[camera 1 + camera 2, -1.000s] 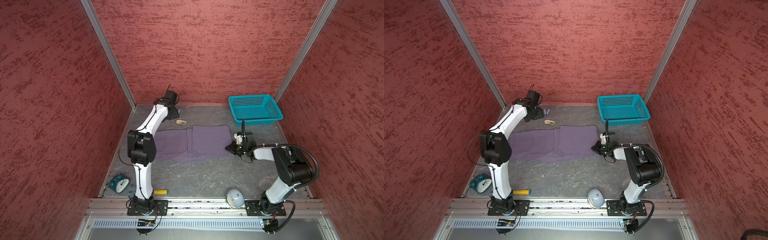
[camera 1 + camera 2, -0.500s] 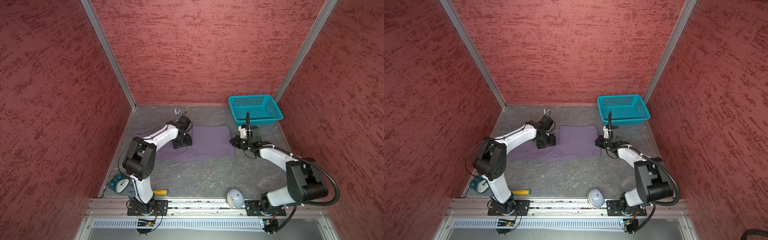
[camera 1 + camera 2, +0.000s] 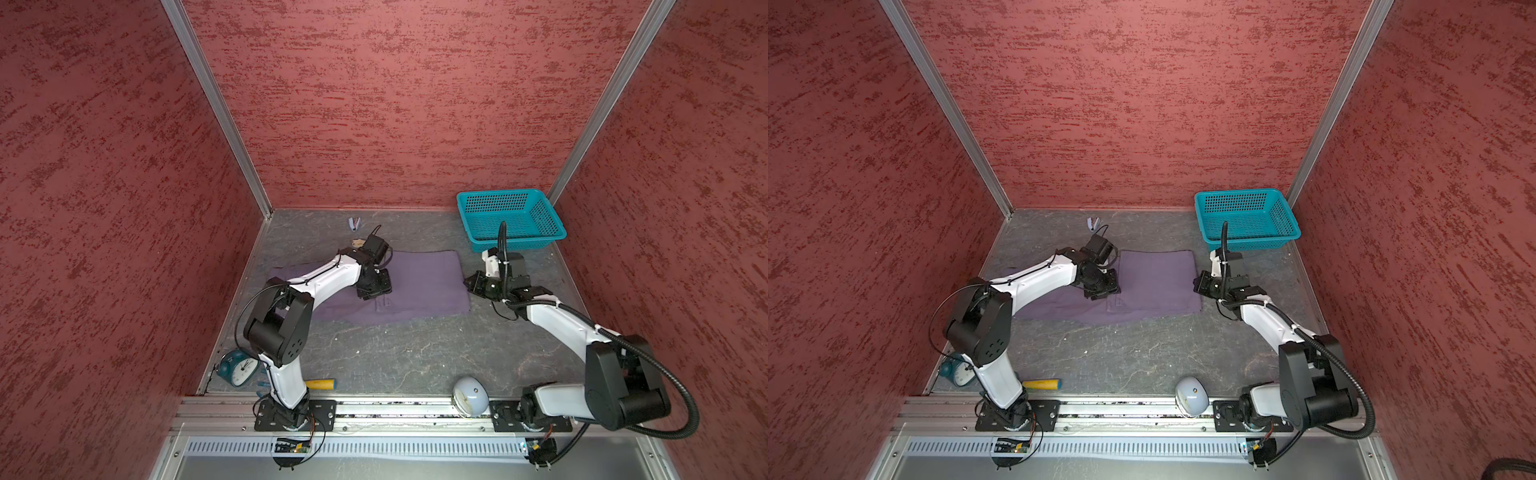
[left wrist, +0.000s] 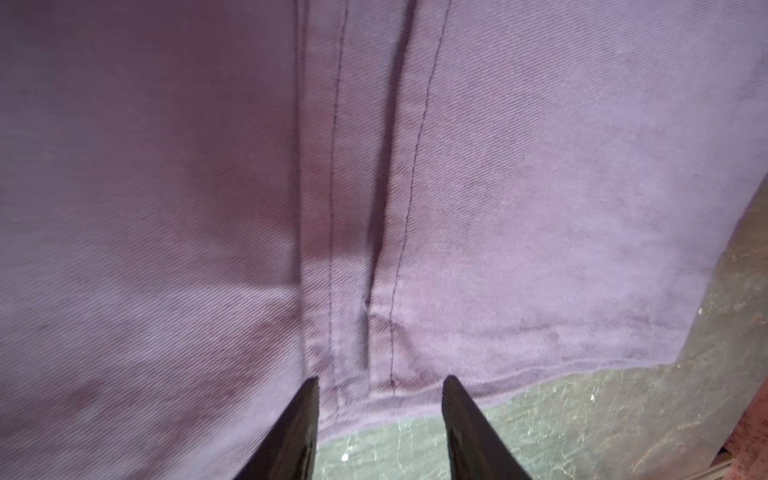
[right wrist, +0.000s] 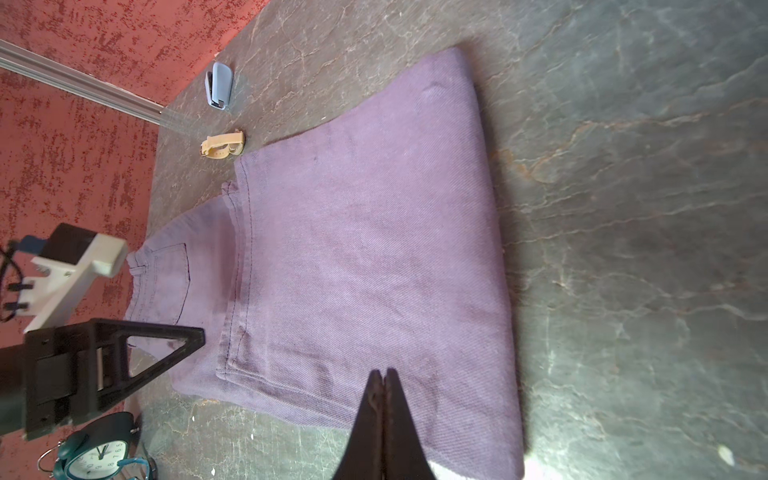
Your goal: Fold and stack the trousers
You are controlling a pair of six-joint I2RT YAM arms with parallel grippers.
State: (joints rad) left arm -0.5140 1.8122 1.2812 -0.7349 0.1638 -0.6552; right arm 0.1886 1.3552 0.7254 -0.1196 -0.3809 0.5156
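Two grippers sit at the trousers (image 3: pixel 419 282), which lie flat and folded on the grey bench (image 3: pixel 395 353) in the middle of both top views, a little below centre. The muted purple cloth makes a long band running left to right, and the right part is a doubled layer with a stitched hem edge lying across the lower one.

The left gripper (image 3: pixel 376 291) hangs over the middle of the band, close to its lower edge. In the left wrist view its gripper (image 4: pixel 380 380) has the jaws parted to a moderate gap, straddling the double-stitched seam of the trousers (image 4: pixel 540 166) right at the cloth's edge, with nothing pinched between them.

The right gripper (image 3: pixel 471 284) sits at the right end of the trousers, just beside the folded edge. In the right wrist view this gripper (image 5: pixel 383 372) has its fingers pressed tight together over the trousers (image 5: pixel 365 249), with no cloth visibly caught between them.

Other things lie around the trousers:
- A teal basket (image 3: pixel 519 243) stands in the upper right of the bench, near the back wall.
- A small blue-grey stapler (image 3: pixel 354 224) lies above the left gripper near the back wall.
- A beige strap (image 5: pixel 222 145) lies just beside the trousers' far edge.
- A teal alarm clock (image 3: pixel 239 368) sits at the lower left.
- A yellow-handled tool (image 3: pixel 320 384) lies near the left arm's base.
- A pale domed object (image 3: pixel 469 399) sits at the front rail.
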